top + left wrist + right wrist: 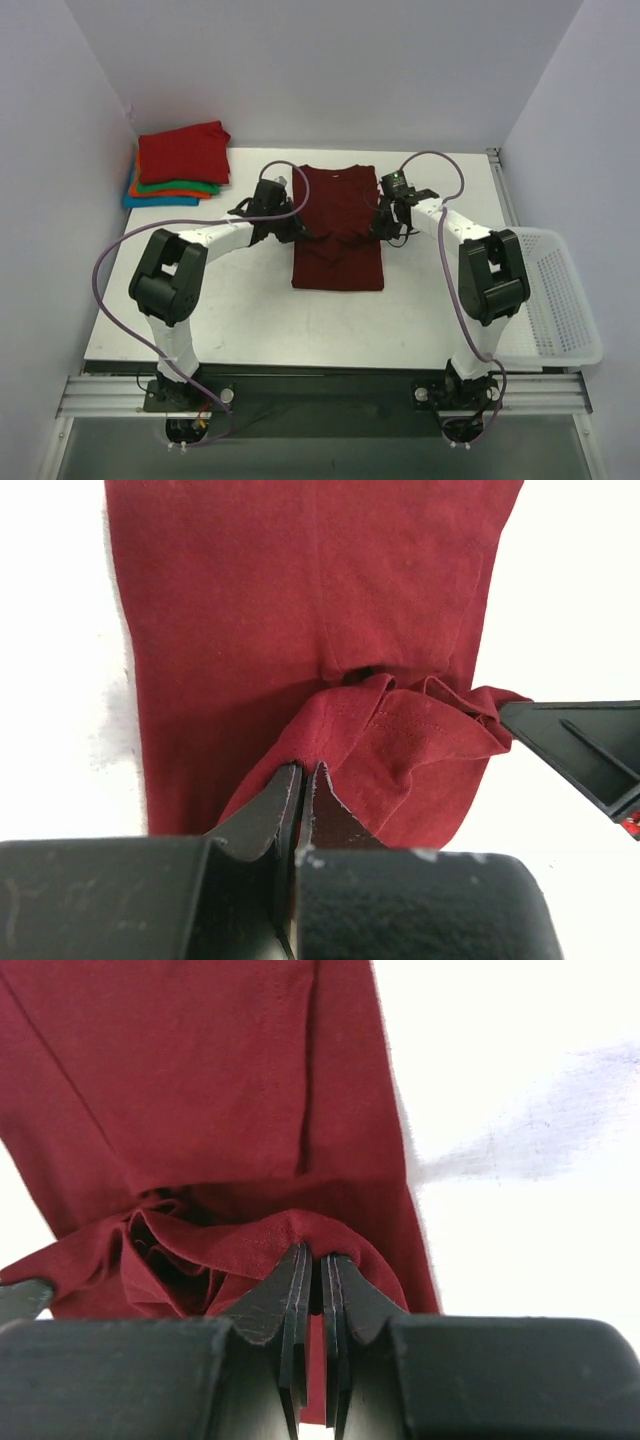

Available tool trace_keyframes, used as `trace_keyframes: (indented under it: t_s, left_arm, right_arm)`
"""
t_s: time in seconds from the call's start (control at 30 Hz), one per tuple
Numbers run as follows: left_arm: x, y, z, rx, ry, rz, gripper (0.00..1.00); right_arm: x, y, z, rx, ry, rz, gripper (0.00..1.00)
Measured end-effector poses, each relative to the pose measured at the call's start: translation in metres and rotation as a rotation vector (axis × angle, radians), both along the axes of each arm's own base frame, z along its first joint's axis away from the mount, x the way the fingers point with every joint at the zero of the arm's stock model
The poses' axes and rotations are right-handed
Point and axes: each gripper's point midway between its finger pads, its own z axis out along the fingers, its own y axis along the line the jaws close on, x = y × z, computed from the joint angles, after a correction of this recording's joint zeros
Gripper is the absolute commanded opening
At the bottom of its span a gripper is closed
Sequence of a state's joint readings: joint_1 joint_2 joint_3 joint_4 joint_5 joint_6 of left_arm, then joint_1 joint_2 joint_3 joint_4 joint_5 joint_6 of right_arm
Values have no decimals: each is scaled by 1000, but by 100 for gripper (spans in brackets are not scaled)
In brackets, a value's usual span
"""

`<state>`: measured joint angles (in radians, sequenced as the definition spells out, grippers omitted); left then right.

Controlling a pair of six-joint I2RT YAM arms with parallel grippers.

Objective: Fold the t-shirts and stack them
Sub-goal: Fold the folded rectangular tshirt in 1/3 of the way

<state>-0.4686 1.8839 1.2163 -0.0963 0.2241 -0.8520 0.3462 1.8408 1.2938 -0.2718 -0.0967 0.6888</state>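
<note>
Locate the white table (250, 320). A maroon t-shirt (338, 262) lies near its centre, collar toward the far edge and hem held up off the surface by both grippers. In the far left corner you find a stack of folded t-shirts (180, 165), red on top and blue against the tabletop. A white mesh basket (560, 300) sits at the right edge, partly beyond it.

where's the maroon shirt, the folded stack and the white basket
maroon shirt (338, 264), top view, its lower body
folded stack (183, 153), top view, its topmost layer
white basket (560, 300), top view, its bare mesh bottom
</note>
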Motion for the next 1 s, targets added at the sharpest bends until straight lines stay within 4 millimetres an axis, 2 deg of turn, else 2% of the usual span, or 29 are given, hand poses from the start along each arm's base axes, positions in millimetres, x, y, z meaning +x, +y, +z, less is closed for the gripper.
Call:
trace_keyframes:
  t_s: [0.23, 0.47, 0.67, 1.0]
  left_arm:
    - [7, 5, -8, -17, 12, 9, 0]
    - [16, 9, -4, -40, -7, 18, 0]
    - [20, 15, -2, -50, -7, 29, 0]
    - [33, 16, 6, -79, -28, 34, 0]
  right_arm:
    - [3, -9, -3, 9, 11, -8, 0]
    - [7, -19, -3, 13, 12, -28, 0]
    - [11, -19, 2, 24, 2, -26, 0]
    - [35, -18, 19, 53, -46, -24, 0]
